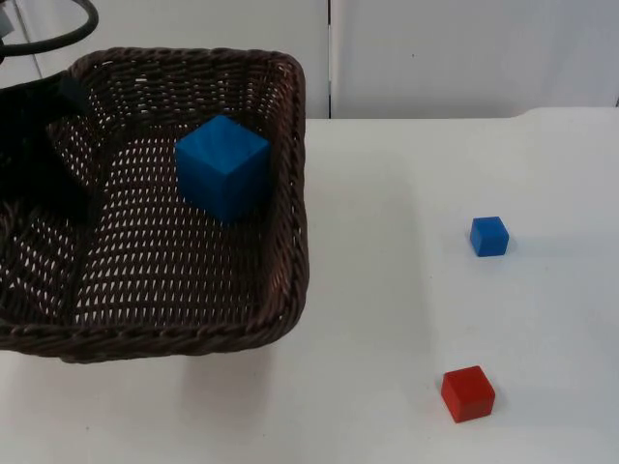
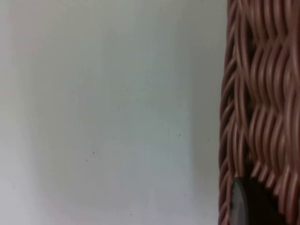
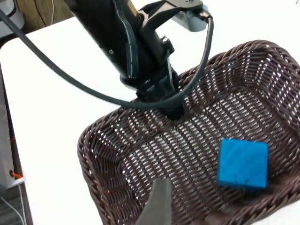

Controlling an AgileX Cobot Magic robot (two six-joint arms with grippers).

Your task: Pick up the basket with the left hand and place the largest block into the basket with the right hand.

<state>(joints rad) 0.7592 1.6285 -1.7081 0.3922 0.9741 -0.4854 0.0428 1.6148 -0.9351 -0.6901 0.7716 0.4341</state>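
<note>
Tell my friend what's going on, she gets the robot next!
Left gripper: clamped on the basket rim, holding the basket up off the table.
Right gripper: above the basket's rim, holding nothing.
Big blue block: lying inside the basket.
Small blue block and red block: on the table to the basket's right, apart from each other.
Done: basket lifted, largest block in.
Left: nothing for the blocks; probably just pull the right arm away.

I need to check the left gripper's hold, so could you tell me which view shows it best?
The right wrist view: the left gripper clamps the basket rim. The top view has it dark against the wicker; the left wrist view gives one fingertip beside the weave.
</note>
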